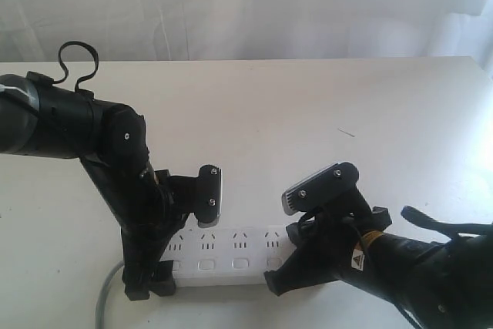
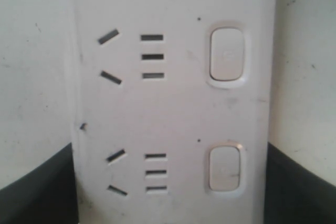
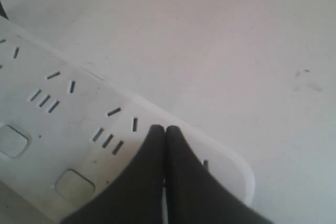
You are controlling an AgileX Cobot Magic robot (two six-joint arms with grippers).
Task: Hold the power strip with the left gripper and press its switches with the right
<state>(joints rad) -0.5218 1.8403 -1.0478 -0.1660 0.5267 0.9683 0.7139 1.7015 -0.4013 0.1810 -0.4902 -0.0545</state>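
Left wrist view has the left gripper (image 2: 168, 192) clamping the power strip (image 2: 173, 114); next, the closed right gripper (image 3: 161, 129) should reach the switches (image 3: 74, 184).

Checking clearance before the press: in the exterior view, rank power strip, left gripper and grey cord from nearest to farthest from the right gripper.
1. power strip: its right end lies right at the right gripper, whose jaws are shut.
2. left gripper: at the strip's left end.
3. grey cord: beyond the left gripper, at the far left.
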